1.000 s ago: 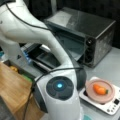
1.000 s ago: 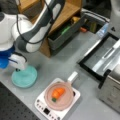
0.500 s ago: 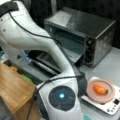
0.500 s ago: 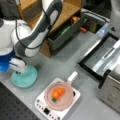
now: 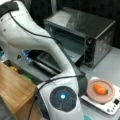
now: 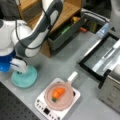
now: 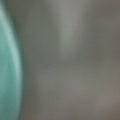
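Observation:
In a front view my gripper [image 6: 19, 71] is low over the left rim of a teal plate [image 6: 26, 77] on the grey table, with the white hand just above it; its fingers are visible. The wrist view shows only the plate's edge [image 7: 8, 75] on the left and bare table [image 7: 75, 62] very close. An orange carrot [image 6: 58, 93] lies on a pink pan [image 6: 63, 102] on a white induction cooker to the plate's right. The carrot [image 5: 100, 89] and pink pan [image 5: 92, 96] show again in a front view, where the arm hides the gripper.
A toaster oven [image 5: 100, 37] with its door open [image 6: 100, 57] stands by the induction cooker. A wooden shelf [image 6: 62, 12] with a grey drawer [image 6: 67, 35] holding small items is behind the arm. A clear bottle [image 6: 102, 30] stands near the oven.
The arm sank lower toward the teal plate between one second ago and half a second ago; since then it has barely moved. Carrot and induction cooker are unmoved.

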Available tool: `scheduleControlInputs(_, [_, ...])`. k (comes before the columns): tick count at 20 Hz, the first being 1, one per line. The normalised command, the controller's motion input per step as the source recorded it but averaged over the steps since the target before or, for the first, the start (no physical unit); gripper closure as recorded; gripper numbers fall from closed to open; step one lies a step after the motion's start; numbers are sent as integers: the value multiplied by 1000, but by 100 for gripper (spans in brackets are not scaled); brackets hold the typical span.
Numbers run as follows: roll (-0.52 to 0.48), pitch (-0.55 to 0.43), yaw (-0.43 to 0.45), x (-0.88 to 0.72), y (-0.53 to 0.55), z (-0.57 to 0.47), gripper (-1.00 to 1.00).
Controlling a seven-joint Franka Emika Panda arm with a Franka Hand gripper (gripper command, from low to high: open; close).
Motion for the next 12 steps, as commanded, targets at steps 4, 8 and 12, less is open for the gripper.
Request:
scheduleControlInputs(4, [223,60,-113,88,70,-20,-100])
scheduleControlInputs(8, [194,38,-125,84,16,7,-100])
scheduleControlInputs(12, [180,27,-134,70,-16,-1,-100])
